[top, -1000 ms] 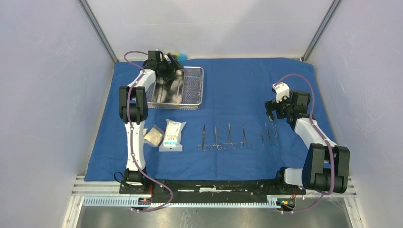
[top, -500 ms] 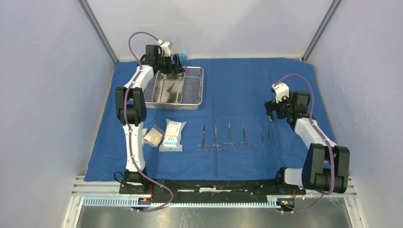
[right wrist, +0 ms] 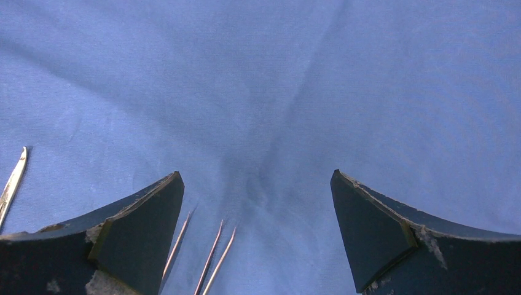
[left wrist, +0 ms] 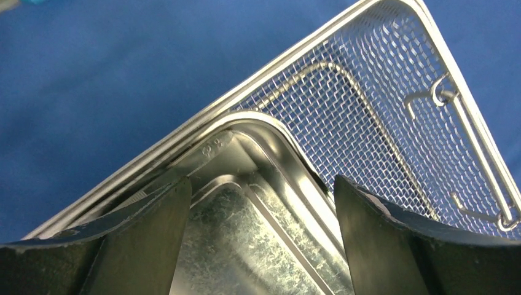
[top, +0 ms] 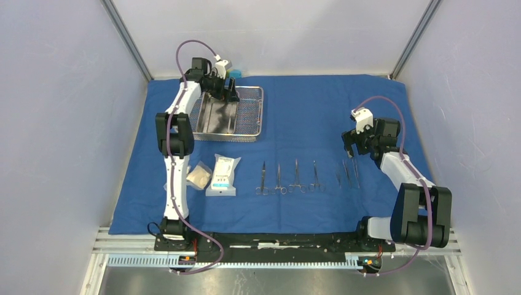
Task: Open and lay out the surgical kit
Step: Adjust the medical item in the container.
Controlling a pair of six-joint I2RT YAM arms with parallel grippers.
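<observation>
The left wrist view cuts off most of the steel pan (left wrist: pixel 246 246) and wire-mesh basket (left wrist: pixel 368 123), and the right wrist view shows only the tips of the instruments (right wrist: pixel 209 258), their handles lost below the edge.

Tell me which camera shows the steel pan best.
Top external: nearly the whole steel pan shows, sitting in the mesh basket. The left wrist view catches only one corner; the right wrist view shows none of it.

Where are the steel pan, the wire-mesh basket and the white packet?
steel pan (top: pixel 218 118): top external view, its floor.
wire-mesh basket (top: pixel 250 114): top external view, bare mesh right of the pan.
white packet (top: pixel 223 175): top external view, its middle.
</observation>
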